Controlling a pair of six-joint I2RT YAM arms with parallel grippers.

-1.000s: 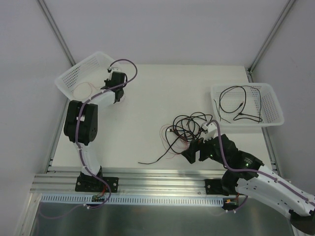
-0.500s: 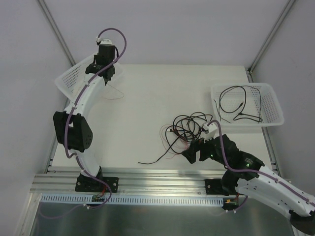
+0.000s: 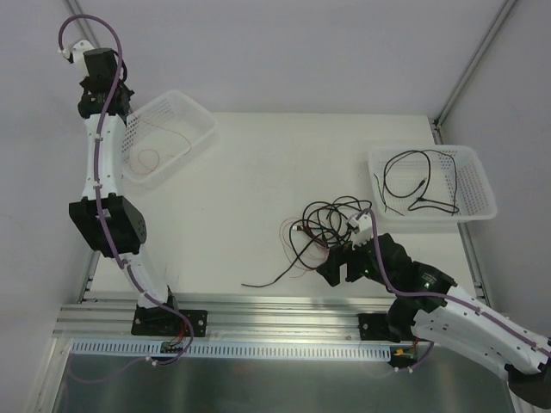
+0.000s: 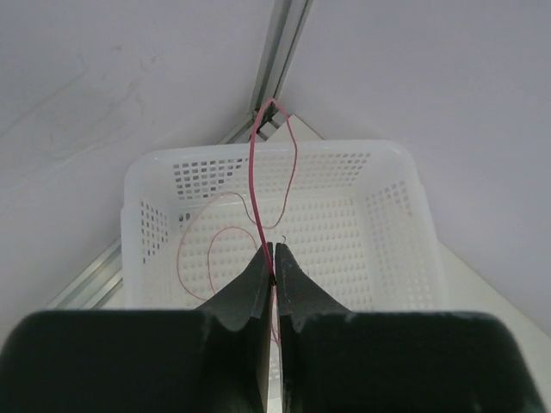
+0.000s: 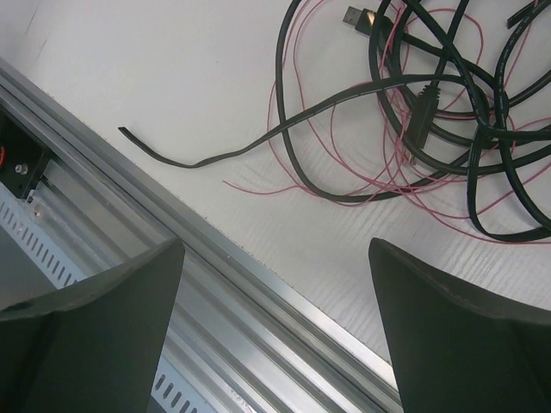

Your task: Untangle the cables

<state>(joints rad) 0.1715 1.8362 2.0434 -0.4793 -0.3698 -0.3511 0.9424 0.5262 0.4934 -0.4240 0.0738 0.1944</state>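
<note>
Up high, my left gripper (image 4: 274,255) pinches a thin red cable (image 4: 255,181) above the white basket (image 4: 392,159) at the far left corner. My right gripper (image 5: 275,249) hangs spread wide over the near rail (image 5: 258,297), with the tangled cables (image 5: 430,112) just beyond and bare table (image 3: 258,172) between basket and tangle.

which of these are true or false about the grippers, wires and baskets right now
1. The left gripper is shut on a red wire. True.
2. The right gripper is clamped on a black wire. False: it is open and holds nothing.
3. The right basket holds black wires. True.
4. The pile on the table is all black. False: red wires run through it too.
</note>
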